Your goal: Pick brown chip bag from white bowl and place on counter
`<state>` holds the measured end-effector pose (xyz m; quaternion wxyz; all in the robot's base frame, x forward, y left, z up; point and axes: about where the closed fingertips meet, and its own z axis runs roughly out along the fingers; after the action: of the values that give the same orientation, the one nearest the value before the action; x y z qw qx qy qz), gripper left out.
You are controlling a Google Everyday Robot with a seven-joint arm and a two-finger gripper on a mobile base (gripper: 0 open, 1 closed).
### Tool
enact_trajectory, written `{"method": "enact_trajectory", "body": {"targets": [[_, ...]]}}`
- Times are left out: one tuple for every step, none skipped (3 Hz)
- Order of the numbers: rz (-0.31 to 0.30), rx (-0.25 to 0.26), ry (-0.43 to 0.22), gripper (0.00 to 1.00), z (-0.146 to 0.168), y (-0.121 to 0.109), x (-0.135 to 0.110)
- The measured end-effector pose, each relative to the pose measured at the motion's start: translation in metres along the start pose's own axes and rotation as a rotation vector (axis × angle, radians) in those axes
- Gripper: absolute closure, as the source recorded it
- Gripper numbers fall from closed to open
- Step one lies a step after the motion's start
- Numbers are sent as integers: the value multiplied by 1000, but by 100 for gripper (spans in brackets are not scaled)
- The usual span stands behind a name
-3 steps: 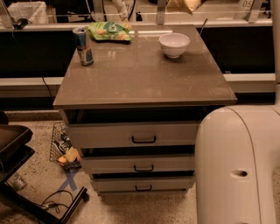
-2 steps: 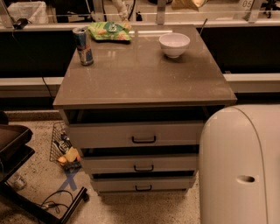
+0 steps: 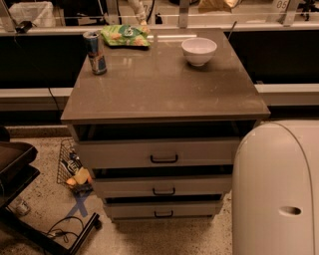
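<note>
One thing has changed since a second ago: the robot's big rounded white plastic shell [image 3: 279, 189] at the lower right has slid a bit further right. The little oval slot [image 3: 290, 210] in it has gone right and down with it. Everything on the counter sits exactly where it did.

The tool is out of shot, so I can't tell how far open it is or whether it has hold of anything. That shell is the only bit of the robot showing. It's cut off by the right and bottom edges, and it sits just to the right of the lower drawers [image 3: 159, 152].

The flat grey-brown smooth counter [image 3: 159, 89] is up and left of the shell. The small round glossy white bowl [image 3: 199, 51] stands near the counter's far right corner, upright on its narrow foot. All I can see inside it is plain white. I can't make out the brown chip bag anywhere on the counter or in the bowl.

At the far left are a flat green snack bag [image 3: 124, 36] and an upright blue and silver drink can [image 3: 94, 52], just apart from each other. A tan crinkly something [image 3: 214, 5] behind the counter is chopped by the top edge, so I can't say what it is. Down on the floor to the left is a wire basket [image 3: 72, 169] of odds and ends, too murky to sort out.
</note>
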<state>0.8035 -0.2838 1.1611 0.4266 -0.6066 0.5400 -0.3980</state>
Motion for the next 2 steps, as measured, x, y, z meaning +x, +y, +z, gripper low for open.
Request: {"method": "enact_trajectory", "body": {"targets": [[14,7,84,100,-25,-24,2],[47,-16,164,100,-61,-45,-7]]}}
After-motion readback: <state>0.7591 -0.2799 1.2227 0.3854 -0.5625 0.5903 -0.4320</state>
